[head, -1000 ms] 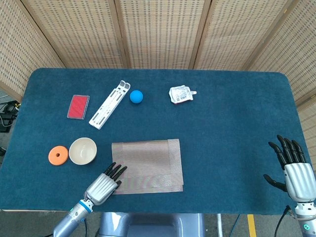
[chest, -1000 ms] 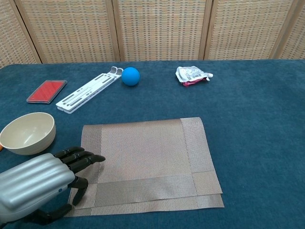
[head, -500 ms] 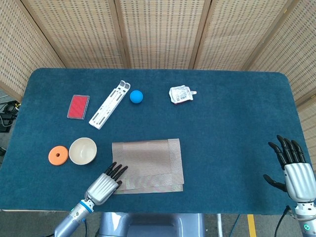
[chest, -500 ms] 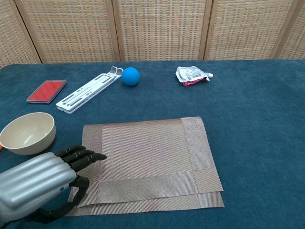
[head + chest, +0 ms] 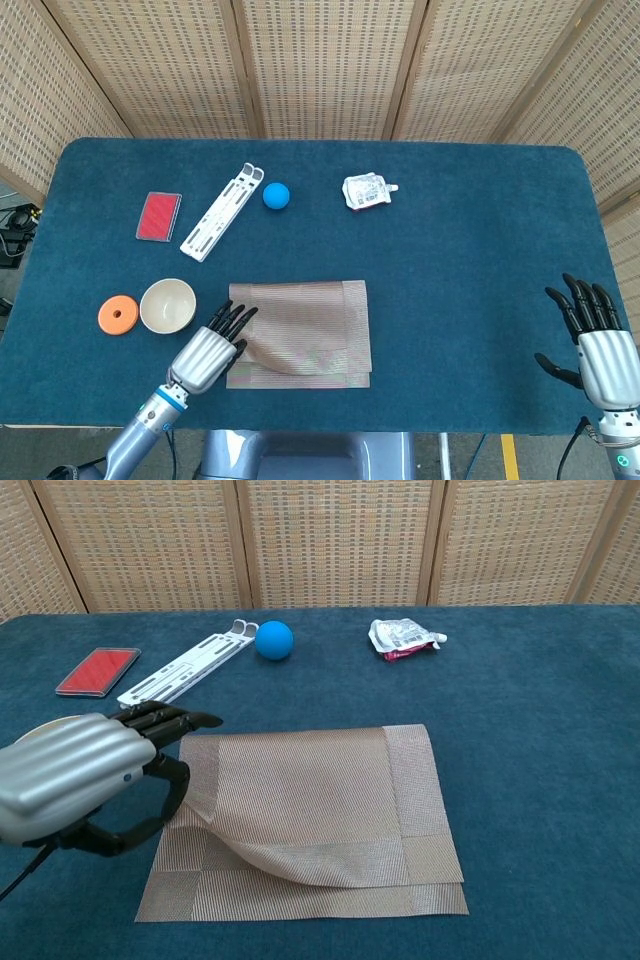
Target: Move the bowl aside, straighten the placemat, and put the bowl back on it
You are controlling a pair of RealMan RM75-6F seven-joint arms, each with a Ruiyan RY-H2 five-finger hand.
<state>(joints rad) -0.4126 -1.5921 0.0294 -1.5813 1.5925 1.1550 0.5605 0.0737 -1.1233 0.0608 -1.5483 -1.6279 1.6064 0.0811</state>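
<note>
- Near the front edge of the desk [image 5: 480,260], head view: the placemat [image 5: 310,318] lies with its long axis running left to right, roughly parallel to that edge, its lower left part lifted and curled.
- The bowl [image 5: 167,305] stands upright just left of the placemat, nothing in it, with an orange disc [image 5: 118,314] beside it.
- The left hand [image 5: 213,346] holds the placemat's left edge; the right hand [image 5: 597,335] hovers by the front right corner, fingers spread, holding nothing.
- Chest view: the left hand [image 5: 80,776] lifts the placemat [image 5: 320,800] so that a fold curls over its front portion.
- A blue ball [image 5: 274,640] lies toward the far edge.
</note>
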